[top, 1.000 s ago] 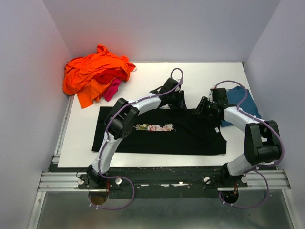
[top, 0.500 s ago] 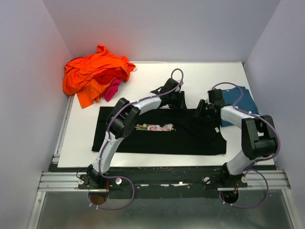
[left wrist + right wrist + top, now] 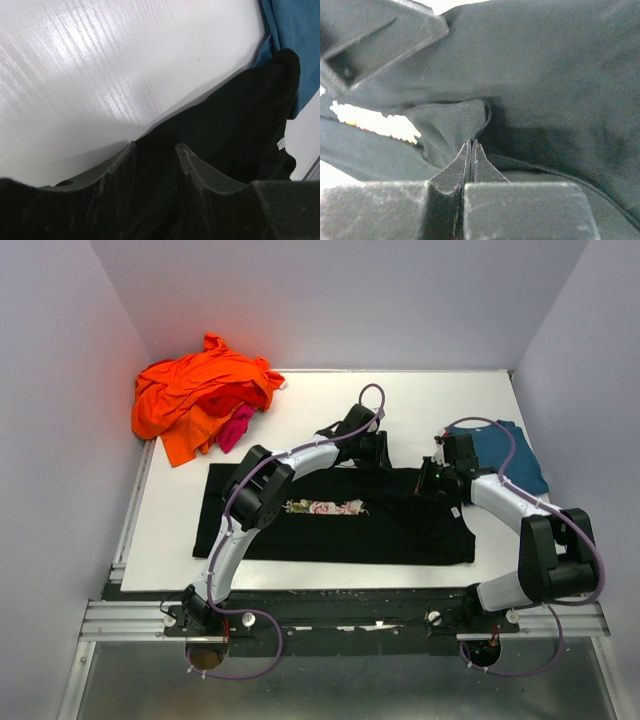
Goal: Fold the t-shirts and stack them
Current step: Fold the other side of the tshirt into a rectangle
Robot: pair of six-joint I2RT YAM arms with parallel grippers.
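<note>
A black t-shirt (image 3: 330, 530) with a small white-and-pink chest print (image 3: 323, 507) lies spread flat on the white table (image 3: 300, 410). My left gripper (image 3: 375, 462) sits at its far edge, near the middle. In the left wrist view its fingers (image 3: 131, 150) stand apart over the black cloth (image 3: 240, 125), so the left gripper (image 3: 155, 146) is open. My right gripper (image 3: 428, 483) is at the shirt's far right part. In the right wrist view it (image 3: 471, 144) is shut, just above a small raised fold of the black cloth (image 3: 462, 120).
A teal-blue t-shirt (image 3: 510, 455) lies folded at the right, its edge touching the black one (image 3: 295, 40). Orange t-shirts (image 3: 200, 390) with a magenta-pink one (image 3: 238, 427) are heaped at the far left corner. Walls enclose three sides.
My right gripper has closed above the black t-shirt, and its arm has shifted slightly right. The left arm and the shirts have stayed put.
</note>
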